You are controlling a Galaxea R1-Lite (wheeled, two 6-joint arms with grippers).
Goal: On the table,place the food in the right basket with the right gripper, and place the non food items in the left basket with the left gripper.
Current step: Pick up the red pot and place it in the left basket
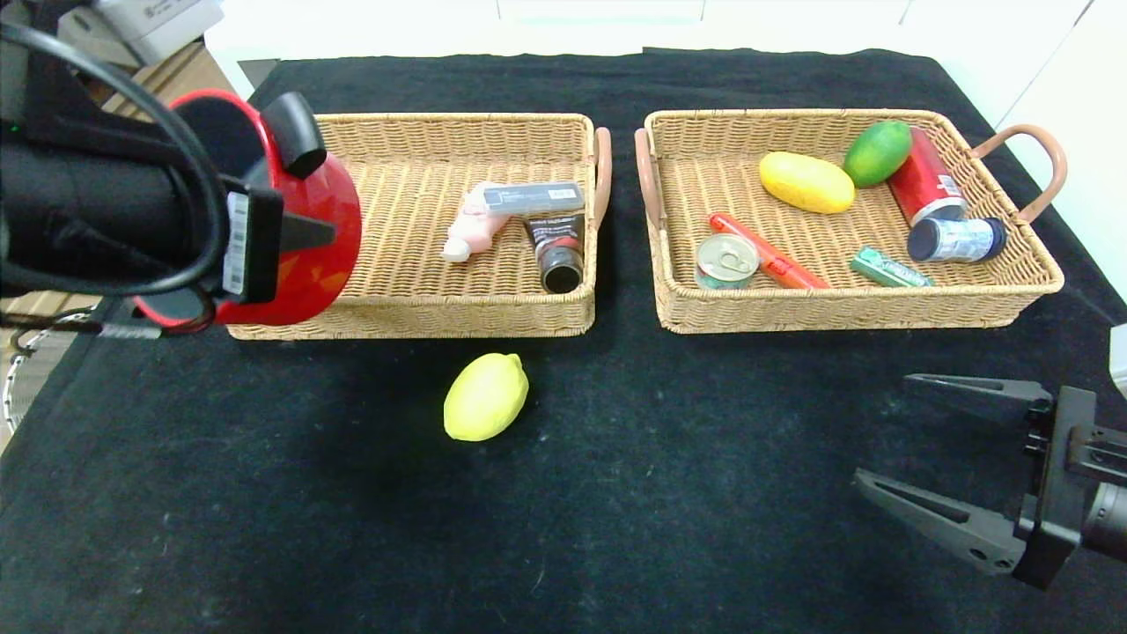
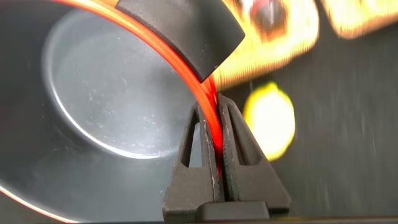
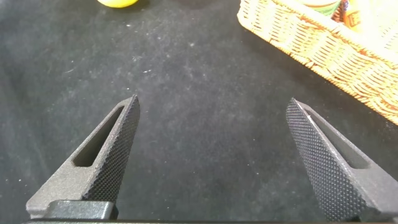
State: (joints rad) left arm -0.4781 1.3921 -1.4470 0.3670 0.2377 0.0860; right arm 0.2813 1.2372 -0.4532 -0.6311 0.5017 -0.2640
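A yellow lemon [image 1: 486, 396] lies on the black cloth in front of the left basket [image 1: 405, 322]; it also shows in the left wrist view [image 2: 268, 121] and at the edge of the right wrist view [image 3: 118, 2]. My left gripper [image 1: 308, 233] is shut on the rim of a red pot [image 1: 321, 211], held in the air over the left basket's left end; the wrist view shows its fingers [image 2: 236, 134] pinching the red rim [image 2: 208, 99]. My right gripper [image 1: 883, 429] is open and empty, low over the cloth in front of the right basket [image 1: 845, 313].
The left basket holds a pink bottle [image 1: 471, 231], a grey case [image 1: 533, 197] and a black tube [image 1: 558, 251]. The right basket holds a yellow fruit [image 1: 806, 181], a green fruit [image 1: 877, 151], a red can [image 1: 926, 180], a tin [image 1: 727, 259] and other small packs.
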